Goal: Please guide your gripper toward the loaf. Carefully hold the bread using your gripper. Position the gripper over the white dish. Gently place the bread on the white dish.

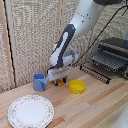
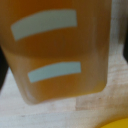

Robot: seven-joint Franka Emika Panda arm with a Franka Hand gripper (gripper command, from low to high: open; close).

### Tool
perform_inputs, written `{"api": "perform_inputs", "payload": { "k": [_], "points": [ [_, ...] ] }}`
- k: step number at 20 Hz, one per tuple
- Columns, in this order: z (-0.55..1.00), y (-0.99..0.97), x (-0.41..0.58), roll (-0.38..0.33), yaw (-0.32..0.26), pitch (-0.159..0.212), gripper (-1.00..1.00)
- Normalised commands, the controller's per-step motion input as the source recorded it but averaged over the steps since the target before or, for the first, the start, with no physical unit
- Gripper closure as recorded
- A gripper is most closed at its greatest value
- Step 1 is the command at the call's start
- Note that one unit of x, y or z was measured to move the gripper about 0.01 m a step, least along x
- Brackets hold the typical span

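Note:
The loaf (image 2: 60,50) is an orange-brown oblong piece with two pale stripes, and it fills most of the wrist view. In the exterior view the loaf (image 1: 61,83) lies on the wooden table between the blue mug and the yellow bowl. My gripper (image 1: 59,79) is lowered right over it, with dark fingers (image 2: 125,50) at the sides of the wrist view. A strip of table shows between the loaf and one finger, so the jaws stand open around it. The white dish (image 1: 31,111), with a patterned rim, lies at the front on the exterior view's left, apart from the gripper.
A blue mug (image 1: 40,81) stands just to the exterior view's left of the gripper. A yellow bowl (image 1: 77,86) stands just to its right and shows in the wrist view (image 2: 117,124). A dark toaster oven with a wire rack (image 1: 110,59) is at the back right.

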Motion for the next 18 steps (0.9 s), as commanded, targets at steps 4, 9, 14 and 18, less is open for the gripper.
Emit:
{"api": "perform_inputs", "payload": {
  "k": [4,9,14,18],
  "points": [
    [0.04,0.07,0.054,0.000,0.066,-0.011,1.00],
    [0.60,0.02,0.100,0.043,0.054,-0.011,1.00],
    [1.00,0.00,0.076,0.057,0.023,0.000,1.00],
    [1.00,-0.01,0.041,0.040,0.028,0.000,1.00]
  ]
}}
